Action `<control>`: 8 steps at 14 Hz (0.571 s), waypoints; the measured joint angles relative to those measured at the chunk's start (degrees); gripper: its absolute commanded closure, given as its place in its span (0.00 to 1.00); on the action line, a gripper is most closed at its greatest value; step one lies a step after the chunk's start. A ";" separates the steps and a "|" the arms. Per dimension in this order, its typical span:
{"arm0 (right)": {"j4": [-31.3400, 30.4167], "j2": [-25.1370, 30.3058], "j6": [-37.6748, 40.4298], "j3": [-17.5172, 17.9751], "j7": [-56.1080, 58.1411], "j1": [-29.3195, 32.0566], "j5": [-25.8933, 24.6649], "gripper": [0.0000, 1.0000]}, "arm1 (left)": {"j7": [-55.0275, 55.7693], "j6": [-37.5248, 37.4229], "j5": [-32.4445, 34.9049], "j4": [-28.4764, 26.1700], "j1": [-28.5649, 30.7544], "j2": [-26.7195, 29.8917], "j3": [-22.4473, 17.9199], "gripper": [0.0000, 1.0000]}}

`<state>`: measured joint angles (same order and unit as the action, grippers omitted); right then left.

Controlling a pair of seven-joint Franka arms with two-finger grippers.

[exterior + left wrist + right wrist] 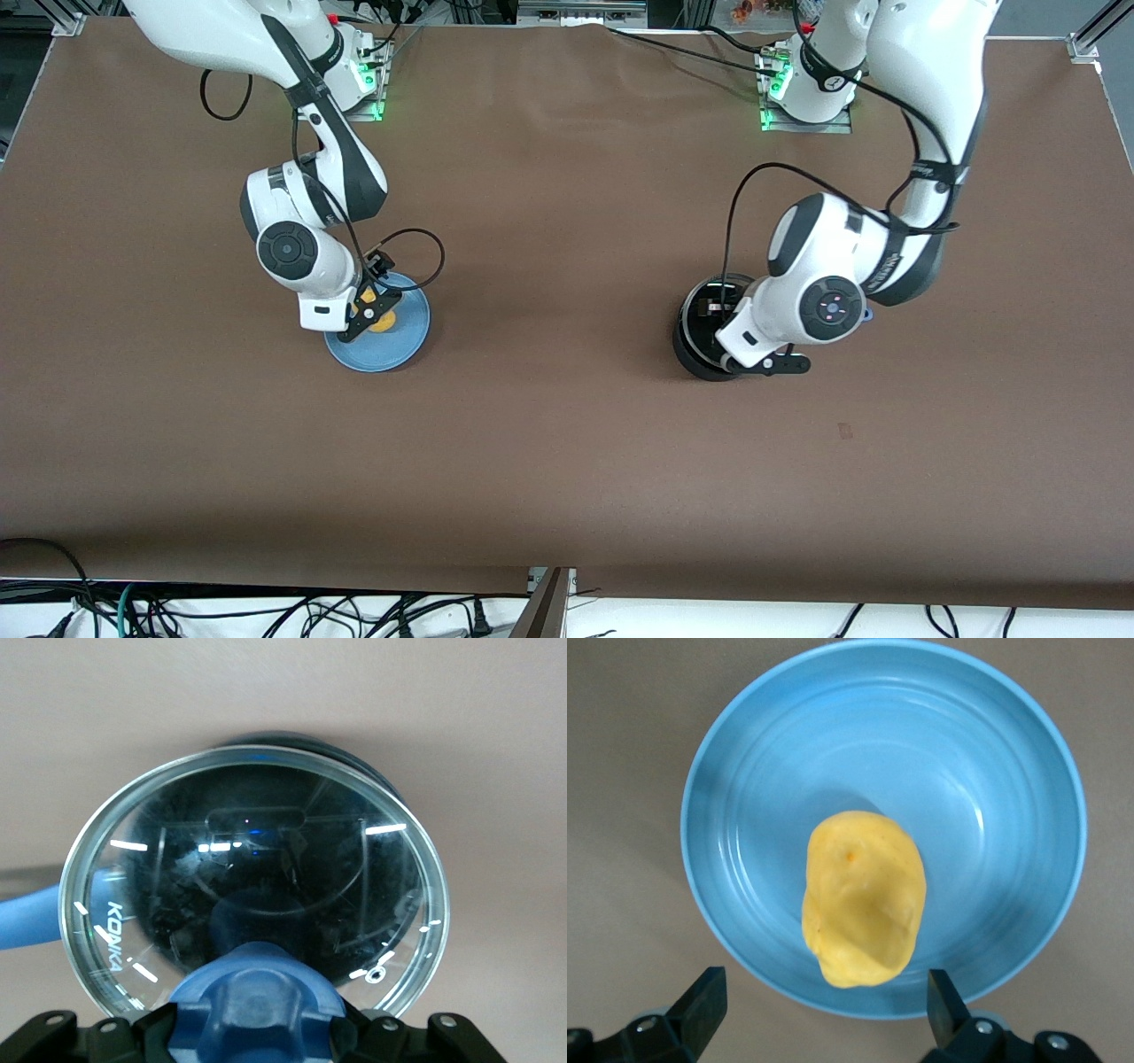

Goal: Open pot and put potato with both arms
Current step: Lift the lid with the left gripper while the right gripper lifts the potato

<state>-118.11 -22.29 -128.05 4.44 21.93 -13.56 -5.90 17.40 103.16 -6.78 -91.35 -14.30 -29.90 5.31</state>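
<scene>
The black pot (698,341) stands toward the left arm's end of the table, its blue handle (27,923) mostly hidden under the arm. My left gripper (767,363) is over it, shut on the blue knob (255,988) of the glass lid (266,850). I cannot tell whether the lid rests on the pot or is just above it. The yellow-orange potato (384,319) lies on a blue plate (394,347) toward the right arm's end. My right gripper (363,317) hangs low over the plate, open, its fingertips (704,1003) apart on either side of the potato (864,899).
The brown table (567,425) is bare between the plate and the pot. The plate's rim (709,771) shows in the right wrist view. Black cables loop from both wrists.
</scene>
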 measured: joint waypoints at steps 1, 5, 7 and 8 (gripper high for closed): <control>-0.46 -0.01 -1.08 0.00 0.56 0.00 -0.41 0.00 | -2.05 -1.61 0.02 1.00 1.30 0.75 -0.14 1.00; -1.70 -0.67 -5.64 0.00 0.90 0.01 -3.64 0.00 | -17.97 -7.85 3.52 1.97 10.79 4.71 -0.66 1.00; -1.99 -1.84 -7.97 0.00 0.93 0.00 -4.09 0.00 | -26.56 -9.60 7.72 1.61 16.02 6.54 -0.76 1.00; -2.00 -2.47 -8.78 0.00 0.95 0.00 -4.16 0.00 | -30.69 -9.64 9.43 1.18 18.81 7.13 -0.80 1.00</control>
<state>-120.11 -24.76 -136.83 4.44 22.87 -13.56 -10.06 -13.29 93.51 2.65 -90.18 4.51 -22.76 4.51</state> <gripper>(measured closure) 0.000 0.595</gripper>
